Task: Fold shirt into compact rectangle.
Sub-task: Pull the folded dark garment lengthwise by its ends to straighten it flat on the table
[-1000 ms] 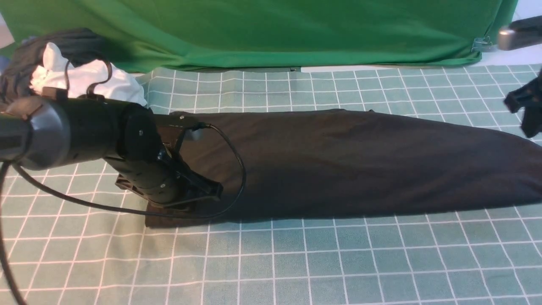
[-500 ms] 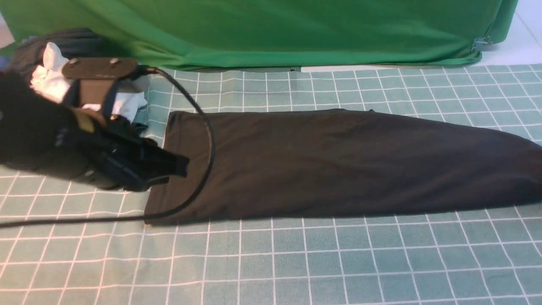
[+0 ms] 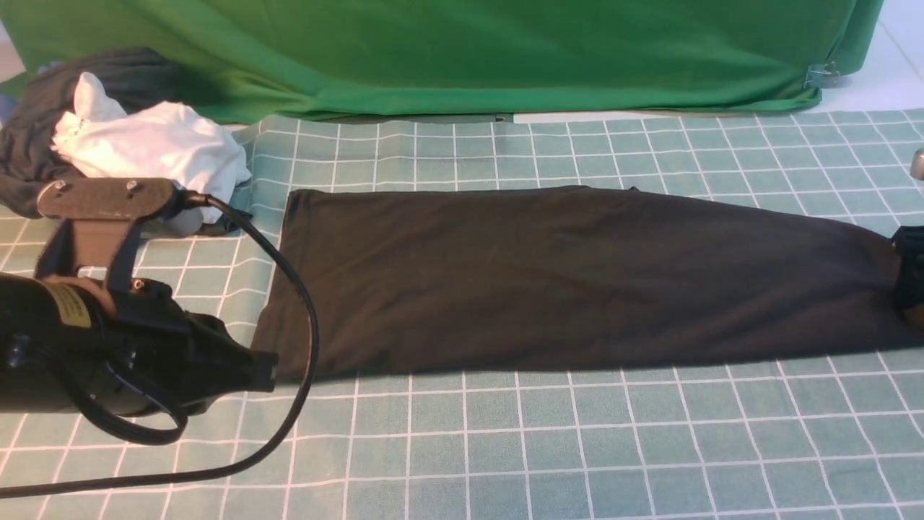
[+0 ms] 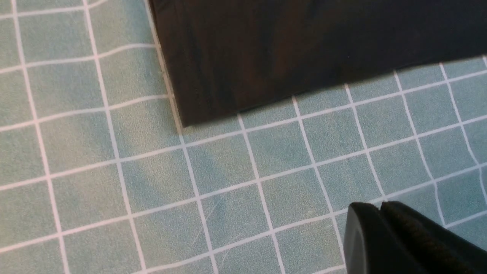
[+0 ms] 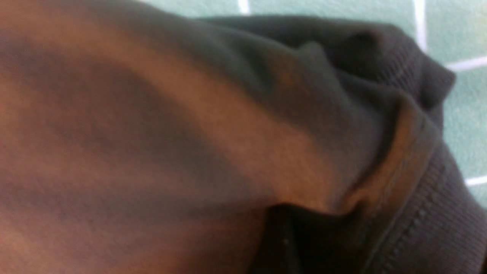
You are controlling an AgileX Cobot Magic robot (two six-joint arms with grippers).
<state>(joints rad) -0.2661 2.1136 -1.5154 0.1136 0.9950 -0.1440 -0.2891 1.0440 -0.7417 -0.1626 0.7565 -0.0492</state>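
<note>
Lying on the checked cloth (image 3: 505,448), the shirt (image 3: 577,282) is stretching as one long band, its axis running from the robot's left to its right. The left gripper (image 3: 266,370) is sitting pinched together and empty just off the near left corner — nearest that end. The right gripper (image 3: 911,271) is showing at the collar end; whether it is parted or gripping, I cannot tell. Spare garments (image 3: 144,144) are crowding far left.
</note>
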